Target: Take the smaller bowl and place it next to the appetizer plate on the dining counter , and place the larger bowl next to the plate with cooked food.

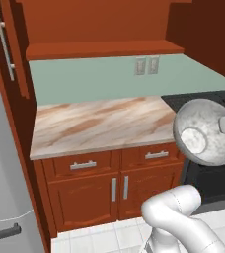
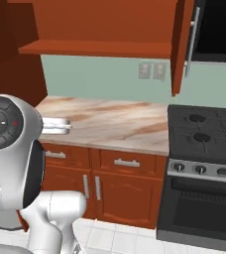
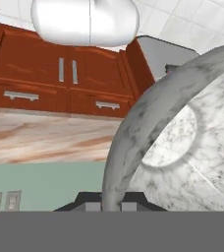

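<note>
In front of the counter, one marbled bowl (image 1: pixel 206 131) tilted, rim pinched in closed pincer (image 3: pixel 111 204).

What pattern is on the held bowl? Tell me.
Grey-white marbled stone bowl; clearest in the hand view.

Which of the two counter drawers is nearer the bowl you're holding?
The drawer beside the fridge; the marbled bowl in the gripper hangs by that end, the other drawer lies farther right.
</note>
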Tool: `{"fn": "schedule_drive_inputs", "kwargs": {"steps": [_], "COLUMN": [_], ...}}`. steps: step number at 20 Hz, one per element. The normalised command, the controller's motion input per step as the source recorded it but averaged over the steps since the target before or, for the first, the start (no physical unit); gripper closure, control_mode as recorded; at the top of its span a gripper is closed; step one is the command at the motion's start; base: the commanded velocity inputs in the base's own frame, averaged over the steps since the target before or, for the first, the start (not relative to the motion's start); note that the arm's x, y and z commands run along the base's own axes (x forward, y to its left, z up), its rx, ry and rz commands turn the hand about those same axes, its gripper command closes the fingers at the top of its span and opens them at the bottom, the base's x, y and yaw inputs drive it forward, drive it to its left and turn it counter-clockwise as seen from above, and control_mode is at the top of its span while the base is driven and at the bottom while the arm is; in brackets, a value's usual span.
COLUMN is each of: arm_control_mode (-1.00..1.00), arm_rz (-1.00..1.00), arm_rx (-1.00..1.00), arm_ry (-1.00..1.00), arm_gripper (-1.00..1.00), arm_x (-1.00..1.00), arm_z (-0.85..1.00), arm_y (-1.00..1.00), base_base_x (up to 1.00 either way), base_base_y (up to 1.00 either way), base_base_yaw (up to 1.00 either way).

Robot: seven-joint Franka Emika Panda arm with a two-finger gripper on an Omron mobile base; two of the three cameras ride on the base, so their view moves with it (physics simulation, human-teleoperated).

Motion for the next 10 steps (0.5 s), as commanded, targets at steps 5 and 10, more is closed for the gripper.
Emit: {"fn": "schedule_drive_inputs", "kwargs": {"steps": [5, 10], "arm_control_mode": [1.00, 1.00], "arm_rz": [0.00, 0.00], "arm_rx": [0.00, 0.00], "arm_ry": [0.00, 0.00], "arm_gripper": [1.00, 1.00], "arm_x": [0.00, 0.00], "arm_z": [0.00, 0.00], "arm_y": [0.00, 0.00], "base_base_x": [-1.00, -0.77], "base_base_y": [0.21, 0.63], "base_base_yaw": [0.06, 0.03]}}
